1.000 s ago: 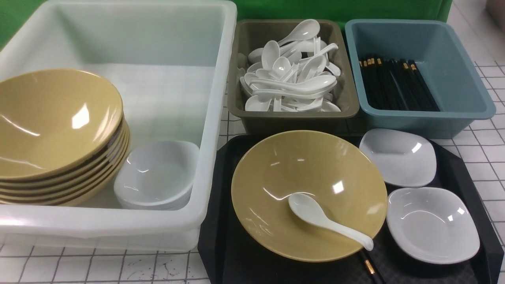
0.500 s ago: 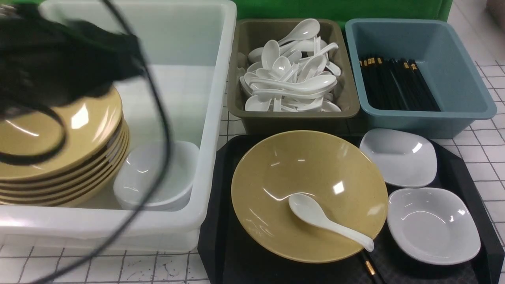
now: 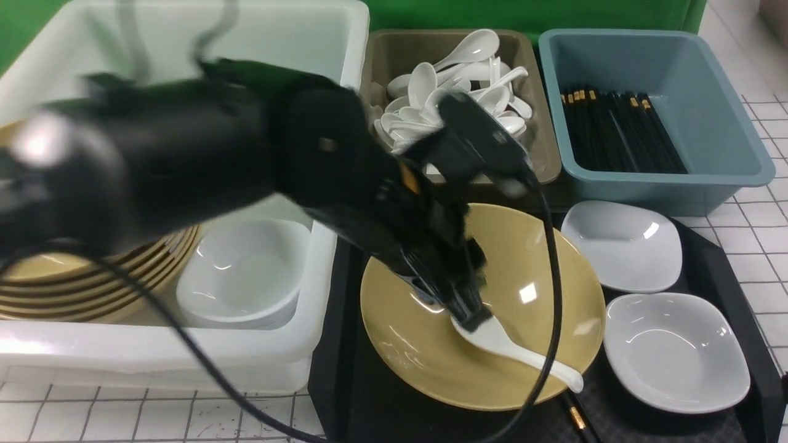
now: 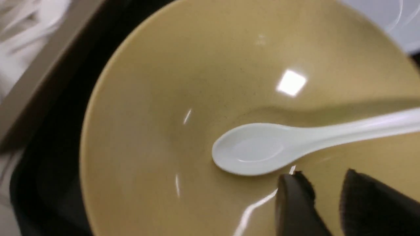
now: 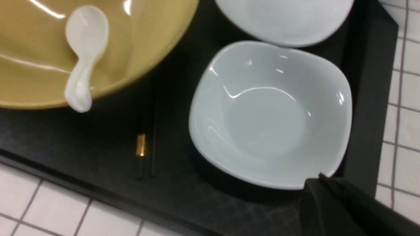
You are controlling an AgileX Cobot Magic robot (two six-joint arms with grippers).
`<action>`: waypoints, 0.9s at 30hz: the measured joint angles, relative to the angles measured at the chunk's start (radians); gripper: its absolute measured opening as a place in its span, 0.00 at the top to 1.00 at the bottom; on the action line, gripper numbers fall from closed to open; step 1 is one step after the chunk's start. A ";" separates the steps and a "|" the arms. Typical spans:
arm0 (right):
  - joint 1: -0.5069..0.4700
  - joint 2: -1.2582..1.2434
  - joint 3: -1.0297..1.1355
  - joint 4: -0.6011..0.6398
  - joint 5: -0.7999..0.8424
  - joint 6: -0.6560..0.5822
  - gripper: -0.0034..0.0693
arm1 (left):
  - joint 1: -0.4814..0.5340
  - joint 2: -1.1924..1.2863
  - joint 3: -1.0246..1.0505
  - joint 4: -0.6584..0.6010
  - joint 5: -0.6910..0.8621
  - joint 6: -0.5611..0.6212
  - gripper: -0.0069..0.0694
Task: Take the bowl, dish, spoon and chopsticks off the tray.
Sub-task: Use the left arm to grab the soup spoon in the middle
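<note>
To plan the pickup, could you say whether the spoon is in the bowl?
In: the spoon has its scoop in the bowl, handle across the rim.

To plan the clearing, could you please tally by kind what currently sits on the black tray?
Wide glossy mustard-yellow bowl: 1
Small white squarish dishes: 2
Glossy white soup spoon: 1
Pair of thin black chopsticks: 1
Total on the black rectangular plastic tray: 5

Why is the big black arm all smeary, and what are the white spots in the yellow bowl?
Front view: the left arm is smeared by motion blur; the bowl looks sharp. Left wrist view: the white spots on the bowl are light glare, and the spoon is sharp.
</note>
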 joint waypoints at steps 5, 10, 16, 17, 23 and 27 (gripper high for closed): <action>0.018 0.000 0.000 0.006 -0.001 0.000 0.90 | -0.008 0.148 -0.044 -0.030 0.008 0.262 0.46; 0.020 0.000 0.000 0.007 -0.002 -0.001 0.90 | -0.008 0.243 -0.072 -0.056 0.000 0.363 0.43; 0.020 0.000 0.000 0.008 -0.013 -0.001 0.90 | -0.008 0.320 -0.087 -0.076 -0.016 0.494 0.49; 0.020 0.000 0.000 0.008 -0.014 -0.001 0.89 | -0.008 0.328 -0.091 -0.088 -0.024 0.529 0.52; 0.020 0.000 0.000 0.009 -0.021 -0.001 0.89 | -0.007 0.331 -0.094 -0.152 -0.065 0.565 0.79; 0.020 0.000 0.000 0.009 -0.021 -0.001 0.89 | -0.007 0.327 -0.109 -0.174 -0.070 0.511 0.90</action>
